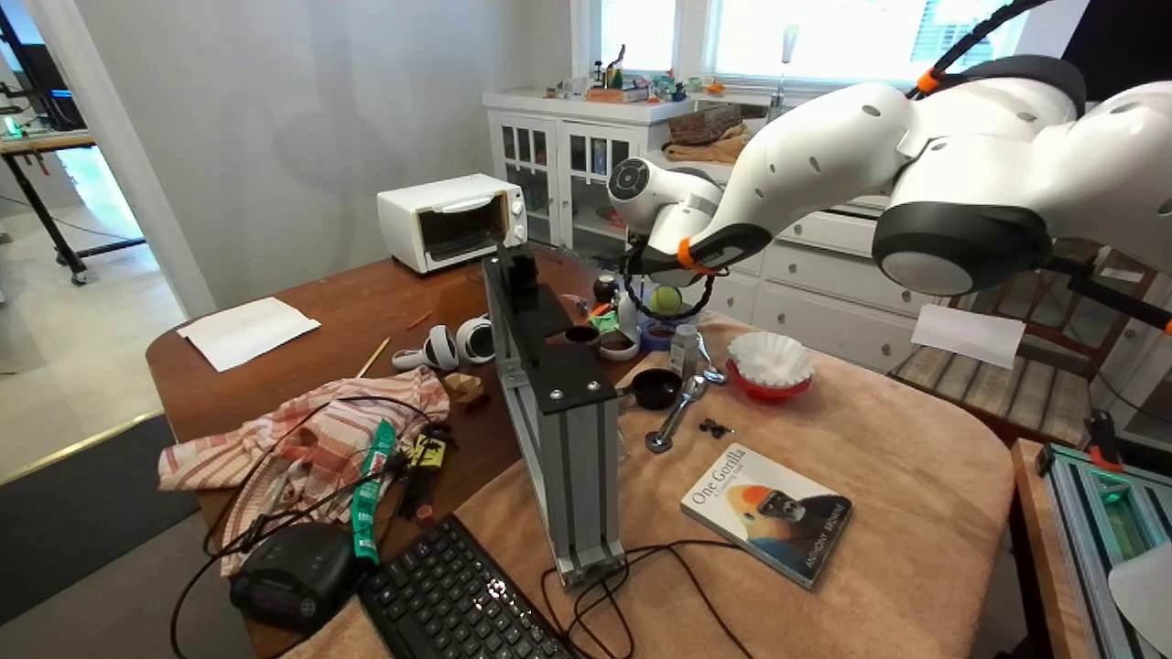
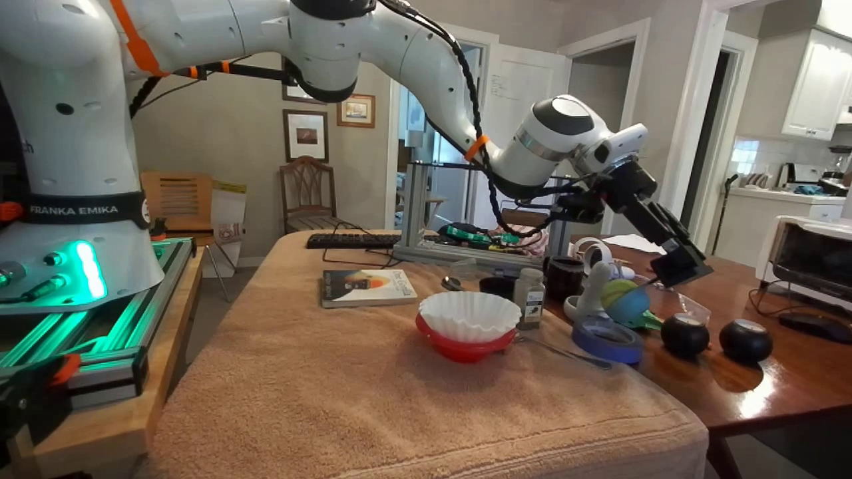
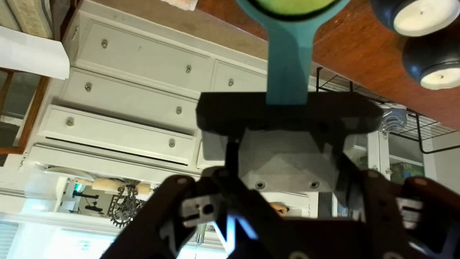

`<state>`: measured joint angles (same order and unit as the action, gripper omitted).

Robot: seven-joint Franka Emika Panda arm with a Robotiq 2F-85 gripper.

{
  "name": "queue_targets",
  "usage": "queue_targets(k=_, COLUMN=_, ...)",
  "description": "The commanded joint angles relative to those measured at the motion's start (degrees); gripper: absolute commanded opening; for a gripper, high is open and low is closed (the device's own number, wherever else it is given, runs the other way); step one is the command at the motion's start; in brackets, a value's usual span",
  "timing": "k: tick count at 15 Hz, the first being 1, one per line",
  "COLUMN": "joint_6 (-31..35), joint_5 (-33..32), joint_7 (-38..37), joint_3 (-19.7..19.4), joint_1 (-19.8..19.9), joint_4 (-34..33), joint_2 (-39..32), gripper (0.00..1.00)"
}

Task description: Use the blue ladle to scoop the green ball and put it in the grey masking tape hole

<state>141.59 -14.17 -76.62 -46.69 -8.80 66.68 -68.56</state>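
Note:
My gripper (image 2: 680, 265) is shut on the handle of the blue ladle (image 2: 629, 309), which tilts down from the fingertips. In the wrist view the teal handle (image 3: 288, 64) comes out of the dark fingertips (image 3: 287, 102). The green ball (image 2: 618, 291) sits in the ladle's cup; it also shows in the wrist view (image 3: 293, 5) and an exterior view (image 1: 666, 300). The masking tape roll (image 2: 602, 347) looks blue-purple and lies flat just below the cup; it also shows in an exterior view (image 1: 657, 340). I cannot tell whether cup and tape touch.
A white controller (image 2: 590, 296) stands close behind the tape. Two black candle holders (image 2: 685, 334) are beside it. A spice jar (image 2: 530, 301), a dark mug (image 2: 566, 276) and a red bowl (image 2: 466, 347) with paper filters are nearby. A metal frame (image 1: 572, 458) stands on the table.

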Motion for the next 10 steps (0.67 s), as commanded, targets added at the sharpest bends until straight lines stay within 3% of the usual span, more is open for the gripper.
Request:
queue_targets(k=1, joint_6=-0.5, joint_5=-2.9, joint_7=-5.9, joint_3=-4.7, joint_1=-3.3, joint_4=-1.0, joint_2=-4.5, gripper=0.35)
queue_targets(k=10, joint_6=-1.4, joint_5=-7.1, joint_7=-15.8, joint_3=-14.1, joint_1=-9.4, joint_4=-2.6, joint_2=-12.8, gripper=0.35)
